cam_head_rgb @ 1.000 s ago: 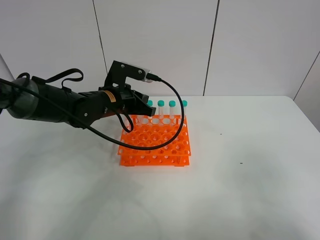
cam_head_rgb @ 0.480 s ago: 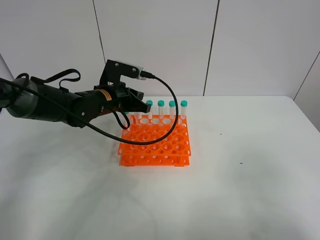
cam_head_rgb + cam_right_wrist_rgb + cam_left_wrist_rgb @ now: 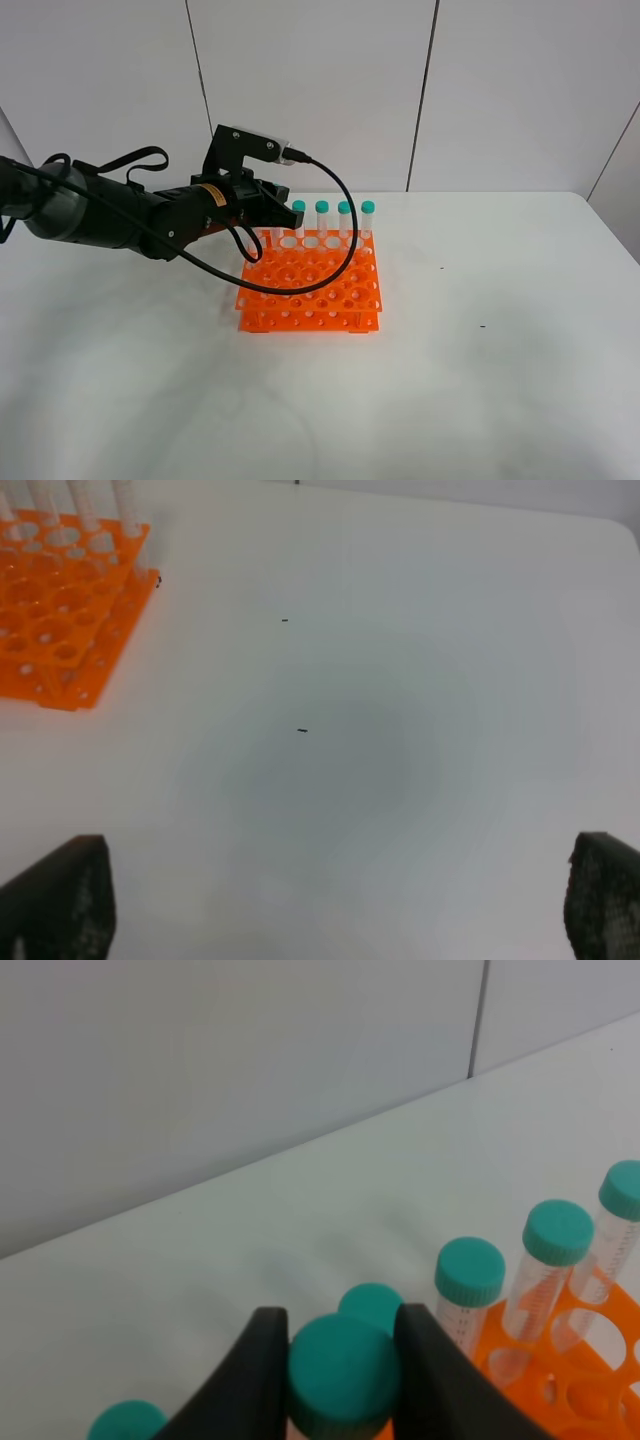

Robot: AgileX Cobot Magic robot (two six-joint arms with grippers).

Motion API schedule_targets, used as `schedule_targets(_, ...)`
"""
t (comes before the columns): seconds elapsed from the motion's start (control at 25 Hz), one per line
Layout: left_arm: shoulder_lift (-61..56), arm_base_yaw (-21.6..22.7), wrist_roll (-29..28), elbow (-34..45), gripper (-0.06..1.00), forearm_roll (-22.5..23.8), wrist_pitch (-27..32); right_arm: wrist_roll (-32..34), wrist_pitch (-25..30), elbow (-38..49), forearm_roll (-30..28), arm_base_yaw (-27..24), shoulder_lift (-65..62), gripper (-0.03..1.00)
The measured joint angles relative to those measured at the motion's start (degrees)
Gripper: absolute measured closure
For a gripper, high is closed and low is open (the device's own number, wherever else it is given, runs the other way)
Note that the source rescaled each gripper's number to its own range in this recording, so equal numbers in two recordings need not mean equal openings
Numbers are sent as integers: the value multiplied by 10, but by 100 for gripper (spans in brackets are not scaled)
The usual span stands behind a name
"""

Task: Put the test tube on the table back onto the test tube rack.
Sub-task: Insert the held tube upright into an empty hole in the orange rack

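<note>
My left gripper (image 3: 268, 204) hangs over the back left corner of the orange test tube rack (image 3: 310, 288). In the left wrist view its two black fingers (image 3: 250, 1380) are closed on the teal cap of a test tube (image 3: 340, 1375); the tube's body is hidden. Several other teal-capped tubes (image 3: 333, 222) stand upright in the rack's back row and also show in the left wrist view (image 3: 470, 1285). My right gripper (image 3: 330, 890) is wide open and empty above the white table (image 3: 400, 730). It is out of the exterior view.
The rack also shows in the right wrist view (image 3: 60, 630), far from the right gripper. The white table (image 3: 480, 380) stretches to the right and in front of the rack. A grey wall (image 3: 320, 90) stands behind the table.
The left gripper has shifted a little to the left and back. The leftmost standing tube's cap, covered before, now shows.
</note>
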Motion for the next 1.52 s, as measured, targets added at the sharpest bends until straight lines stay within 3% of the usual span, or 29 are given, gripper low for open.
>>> schedule_targets(0.36, -38, 0, -2, 0, 94, 0, 37, 0, 0, 0, 0, 0, 0, -3)
schedule_targets(0.6, -38, 0, -58, 0, 94, 0, 56, 0, 0, 0, 0, 0, 0, -3)
schedule_targets(0.92, -35, 0, -70, 0, 94, 23, 56, 0, 0, 0, 0, 0, 0, -3)
schedule_targets(1.52, -26, 0, -98, 0, 94, 26, 37, 0, 0, 0, 0, 0, 0, -3)
